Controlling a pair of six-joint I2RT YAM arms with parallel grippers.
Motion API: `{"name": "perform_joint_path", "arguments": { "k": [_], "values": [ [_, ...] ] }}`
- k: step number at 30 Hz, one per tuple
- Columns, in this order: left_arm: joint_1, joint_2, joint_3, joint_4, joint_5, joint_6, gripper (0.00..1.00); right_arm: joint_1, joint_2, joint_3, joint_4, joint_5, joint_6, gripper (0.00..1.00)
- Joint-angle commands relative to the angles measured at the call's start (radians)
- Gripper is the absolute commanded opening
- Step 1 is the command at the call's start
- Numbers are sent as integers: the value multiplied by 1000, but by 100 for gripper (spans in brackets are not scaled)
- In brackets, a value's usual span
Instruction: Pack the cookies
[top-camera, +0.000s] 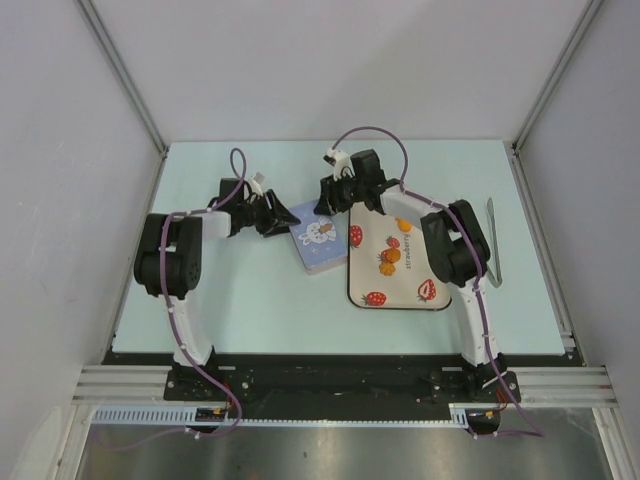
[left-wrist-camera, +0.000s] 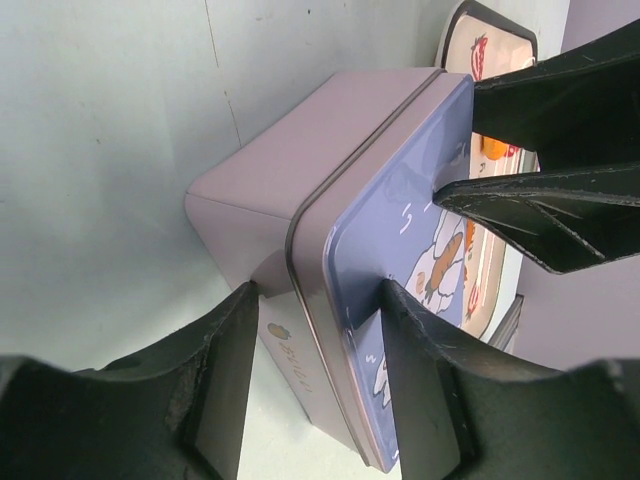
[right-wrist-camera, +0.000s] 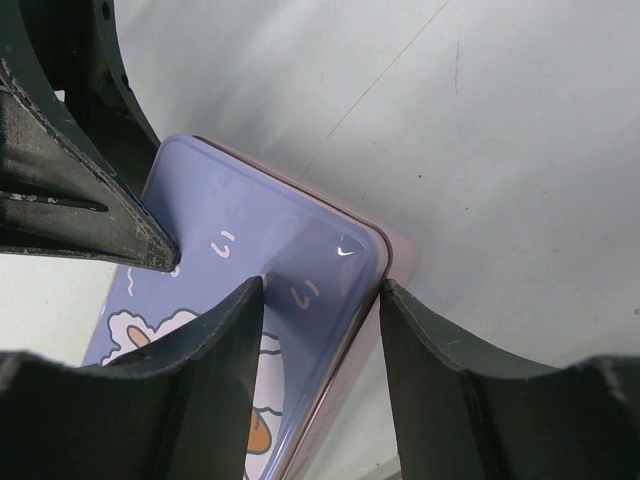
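The cookies lie on the strawberry-print tray (top-camera: 400, 298): one orange disc (top-camera: 404, 225), another orange disc (top-camera: 390, 256), and a third orange piece beside it. One orange disc (left-wrist-camera: 492, 147) also shows in the left wrist view. A tin (top-camera: 318, 243) with a blue rabbit lid stands left of the tray. My left gripper (top-camera: 281, 222) (left-wrist-camera: 318, 300) is shut on the tin's left edge, one finger on the side wall, one on the lid (left-wrist-camera: 400, 230). My right gripper (top-camera: 330, 205) (right-wrist-camera: 320, 290) is opening at the lid's far corner (right-wrist-camera: 330, 250).
Metal tongs (top-camera: 493, 240) lie at the table's right edge. The right arm's elbow (top-camera: 452, 240) hangs over the tray's right side. Grey walls close in the table on three sides.
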Motion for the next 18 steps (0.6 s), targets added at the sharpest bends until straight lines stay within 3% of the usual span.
{"name": "perform_joint_path", "arguments": {
  "k": [1, 18],
  "values": [
    [-34, -24, -23, 79, -55, 34, 54, 108, 87, -38, -135, -30, -47, 54],
    [-31, -51, 16, 42, -150, 128, 59, 117, 95, -44, -149, -9, -63, 55]
  ]
}}
